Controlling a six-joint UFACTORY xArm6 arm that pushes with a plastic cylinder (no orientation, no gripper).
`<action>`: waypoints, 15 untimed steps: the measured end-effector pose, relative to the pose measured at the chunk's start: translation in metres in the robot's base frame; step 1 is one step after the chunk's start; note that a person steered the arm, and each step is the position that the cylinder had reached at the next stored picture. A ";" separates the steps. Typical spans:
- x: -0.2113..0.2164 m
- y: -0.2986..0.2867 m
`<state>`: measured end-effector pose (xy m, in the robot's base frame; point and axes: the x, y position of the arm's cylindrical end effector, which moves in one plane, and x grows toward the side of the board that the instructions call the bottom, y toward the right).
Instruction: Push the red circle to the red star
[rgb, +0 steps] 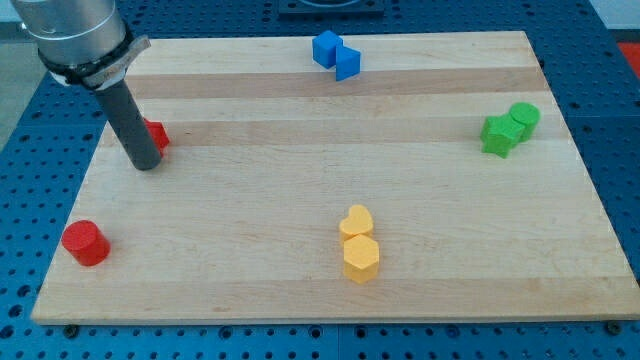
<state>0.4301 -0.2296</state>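
One red circle (85, 243) sat near the board's bottom-left corner in the view, a short round puck standing flat on the wooden board (300, 200), with nothing touching it. It looked like light hard plastic to me, so I'd guess it slides easily and could roll off a push that isn't centred; since it's round, contact wants to be square on its lower side, the face away from the target. That target, the red star (156, 134), was up the left side, mostly hidden behind the rod, so I couldn't really make out its shape. My tip (147, 164) was resting right against the star's lower-left edge, well apart from the circle. No fingers on this rig, just a plain rod, so nothing to open or clamp. Further out: a yellow heart (356, 220) touching a yellow hexagon (361, 257) bottom centre, two blue blocks (336, 55) top centre, and two green blocks (509, 128) at the right.
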 end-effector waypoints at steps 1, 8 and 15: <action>0.017 0.004; 0.142 -0.042; 0.087 -0.011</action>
<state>0.5175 -0.2402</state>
